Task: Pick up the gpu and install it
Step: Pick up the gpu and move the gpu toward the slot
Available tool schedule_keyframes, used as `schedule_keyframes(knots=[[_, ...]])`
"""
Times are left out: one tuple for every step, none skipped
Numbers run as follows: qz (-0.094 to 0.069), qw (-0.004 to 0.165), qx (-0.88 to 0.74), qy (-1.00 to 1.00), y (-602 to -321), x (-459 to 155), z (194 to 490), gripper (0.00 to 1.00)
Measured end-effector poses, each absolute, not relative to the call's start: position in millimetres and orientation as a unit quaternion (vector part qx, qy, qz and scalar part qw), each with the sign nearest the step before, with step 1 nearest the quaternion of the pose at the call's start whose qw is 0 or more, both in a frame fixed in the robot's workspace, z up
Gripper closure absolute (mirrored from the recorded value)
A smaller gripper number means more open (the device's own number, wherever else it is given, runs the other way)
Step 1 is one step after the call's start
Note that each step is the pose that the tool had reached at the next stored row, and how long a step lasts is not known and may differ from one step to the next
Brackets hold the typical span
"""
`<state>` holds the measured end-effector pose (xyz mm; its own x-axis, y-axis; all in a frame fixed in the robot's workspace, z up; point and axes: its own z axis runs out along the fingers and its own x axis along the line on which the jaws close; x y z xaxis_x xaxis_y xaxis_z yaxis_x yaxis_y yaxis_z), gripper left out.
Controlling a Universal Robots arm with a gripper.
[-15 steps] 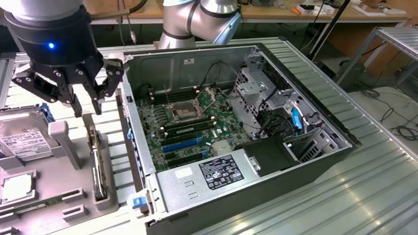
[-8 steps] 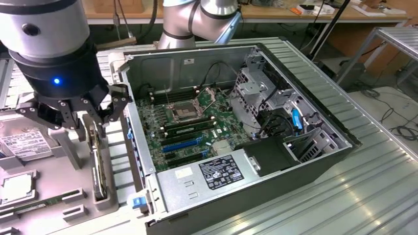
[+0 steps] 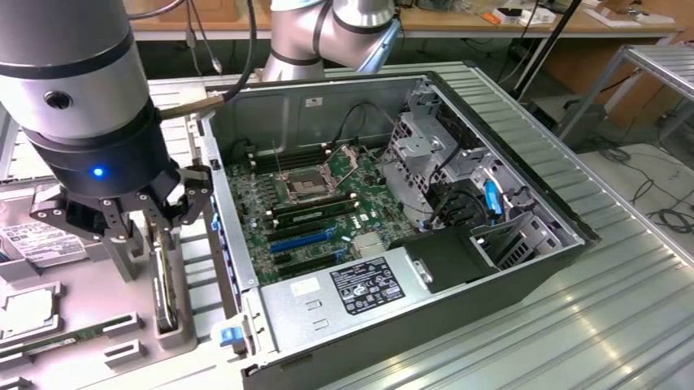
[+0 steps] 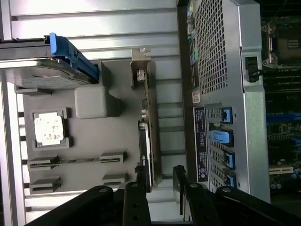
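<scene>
Shiny ridged metal table point(image 3: 607, 325) holds an open computer case point(image 3: 542, 203) with a gray tray point(image 3: 190, 329) just beside it. The gpu point(image 3: 165, 288) stands on its thin edge in the tray, outside the case. My gripper point(image 3: 146, 236) hangs close over one end of the card with its fingers partly open. It holds nothing.

Ribbed silver metal table point(image 3: 607, 309): open grey computer tower case point(image 3: 292, 110), exterior view's right; grey plastic parts tray point(image 3: 201, 325) just beside, exterior view's left
</scene>
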<state>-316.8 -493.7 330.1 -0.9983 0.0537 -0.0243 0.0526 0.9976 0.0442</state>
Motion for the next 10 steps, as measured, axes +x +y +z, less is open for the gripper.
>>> schedule_keyframes(knots=[[0.022,0.013,0.022,0.999,-494.0,-317.8,327.2,0.64],[0.022,0.012,0.02,0.999,-494.2,-318.3,325.6,0.64],[0.022,0.012,0.016,1.0,-494.5,-319.6,322.5,0.64],[0.022,0.012,0.013,1.0,-494.9,-321.0,319.5,0.64],[0.022,0.012,0.012,1.0,-495.0,-321.6,319.2,0.64],[0.022,0.012,0.012,1.0,-495.0,-321.6,319.1,0.64],[0.022,0.012,0.012,1.0,-495.0,-321.6,319.2,0.64],[0.022,0.012,0.012,1.0,-494.9,-321.6,319.1,0.63],[0.022,0.012,0.012,1.0,-494.9,-321.7,319.1,0.63],[0.022,0.012,0.012,1.0,-495.0,-321.7,318.8,0.56]])
